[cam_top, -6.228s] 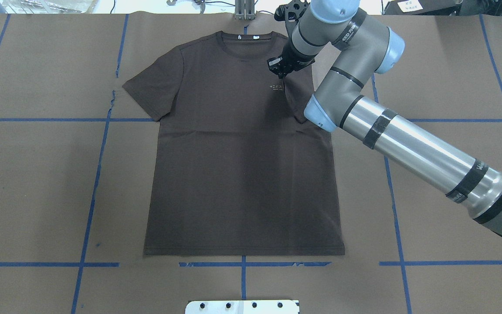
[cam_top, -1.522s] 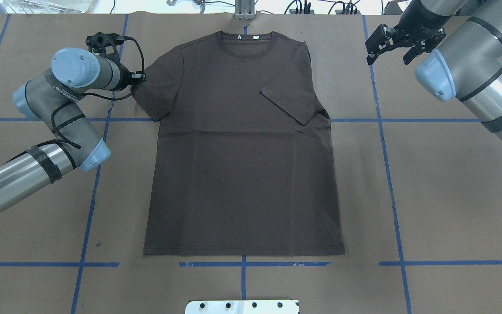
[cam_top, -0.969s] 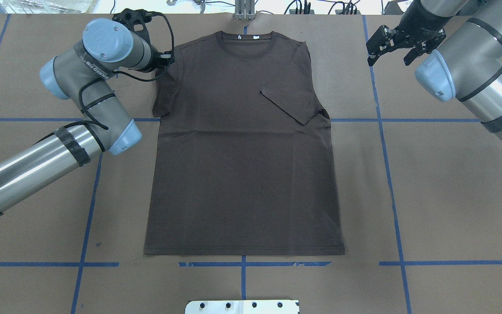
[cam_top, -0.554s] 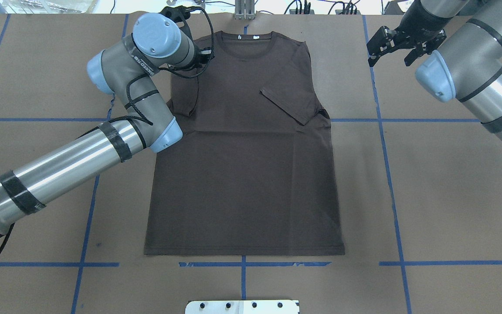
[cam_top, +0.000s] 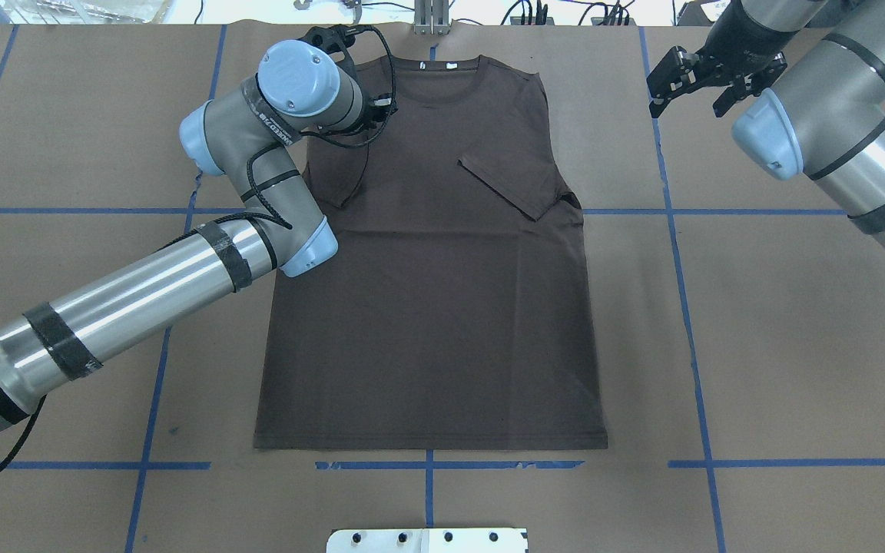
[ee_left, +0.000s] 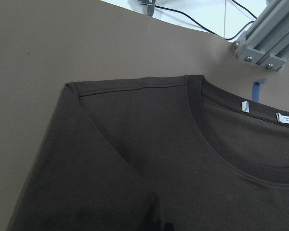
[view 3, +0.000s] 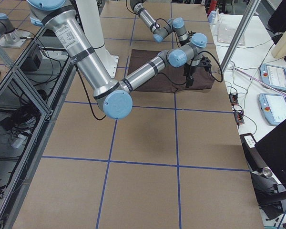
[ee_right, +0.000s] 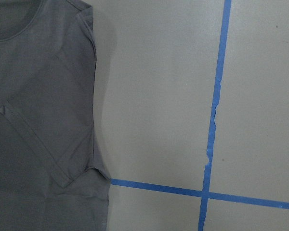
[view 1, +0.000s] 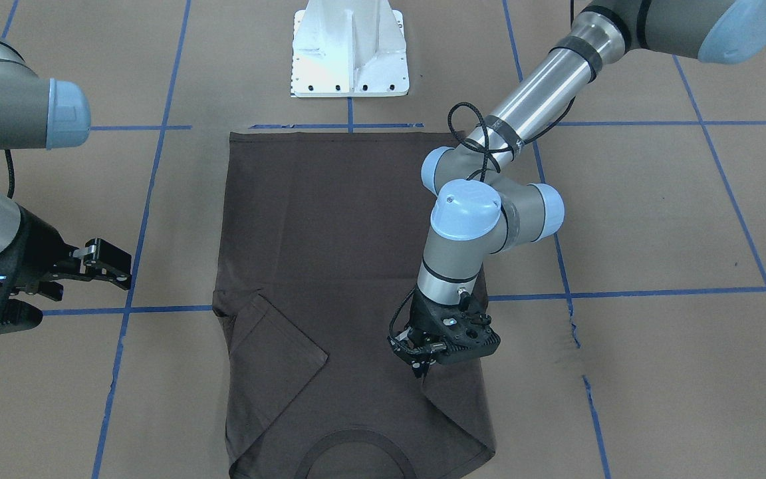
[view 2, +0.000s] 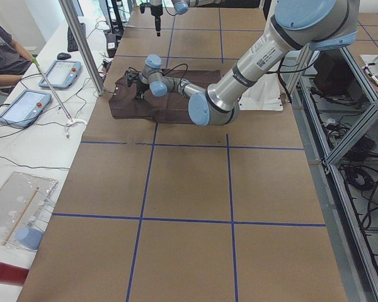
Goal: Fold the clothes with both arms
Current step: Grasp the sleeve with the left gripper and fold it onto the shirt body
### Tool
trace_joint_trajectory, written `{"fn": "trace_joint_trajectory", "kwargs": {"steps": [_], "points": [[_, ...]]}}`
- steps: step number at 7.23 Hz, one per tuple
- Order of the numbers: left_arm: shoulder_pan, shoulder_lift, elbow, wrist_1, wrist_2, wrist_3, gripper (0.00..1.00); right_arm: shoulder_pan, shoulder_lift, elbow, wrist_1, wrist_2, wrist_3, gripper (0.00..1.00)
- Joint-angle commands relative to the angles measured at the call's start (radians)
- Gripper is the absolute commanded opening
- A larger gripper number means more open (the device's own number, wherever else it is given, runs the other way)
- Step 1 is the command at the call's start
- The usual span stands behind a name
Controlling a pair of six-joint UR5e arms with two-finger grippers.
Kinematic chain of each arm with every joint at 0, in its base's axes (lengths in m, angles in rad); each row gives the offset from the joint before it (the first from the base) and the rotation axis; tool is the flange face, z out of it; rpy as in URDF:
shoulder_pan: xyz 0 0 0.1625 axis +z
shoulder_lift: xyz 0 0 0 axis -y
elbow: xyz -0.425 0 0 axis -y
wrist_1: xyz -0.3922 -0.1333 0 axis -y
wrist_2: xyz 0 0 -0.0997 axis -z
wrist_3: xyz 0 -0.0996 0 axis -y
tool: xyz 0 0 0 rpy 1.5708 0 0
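The dark grey-brown T-shirt (cam_top: 435,322) lies flat mid-worktop (cam_top: 796,346), collar away from the robot, one sleeve folded onto its chest. The left pincer (view 1: 420,369), arm bent over the shoulder, pinches the other sleeve's edge; the right pincer (cam_top: 685,106) hovers spread wide beside the shirt.

Nothing readable (arm label (cam_top: 267,127) too blurred).

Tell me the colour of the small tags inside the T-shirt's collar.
White; the tags show best in the left wrist-mounted view.
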Motion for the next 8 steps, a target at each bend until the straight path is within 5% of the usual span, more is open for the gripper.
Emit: {"fn": "trace_joint_trajectory", "kwargs": {"steps": [1, 2, 3, 4, 6, 8], "points": [[0.002, -0.007, 0.026, -0.037, 0.0, -0.006, 0.0, 0.0, 0.0, 0.0, 0.0, 0.001, 0.002, 1.0], [0.002, -0.007, 0.029, -0.038, 0.0, -0.006, 0.0, 0.0, 0.001, 0.0, 0.0, 0.001, 0.002, 1.0], [0.002, -0.007, 0.029, -0.044, -0.001, -0.005, 0.79, 0.0, 0.002, 0.0, 0.0, 0.001, 0.002, 1.0], [0.002, -0.01, 0.028, -0.046, -0.006, -0.008, 1.0, 0.0, 0.0, 0.0, 0.0, 0.001, 0.002, 1.0], [0.002, -0.017, -0.004, -0.037, -0.012, -0.025, 1.0, -0.006, -0.012, 0.014, 0.001, 0.001, 0.009, 1.0], [0.007, 0.05, -0.132, 0.074, -0.185, 0.032, 1.0, -0.087, -0.104, 0.139, 0.009, -0.022, 0.108, 1.0]]}}
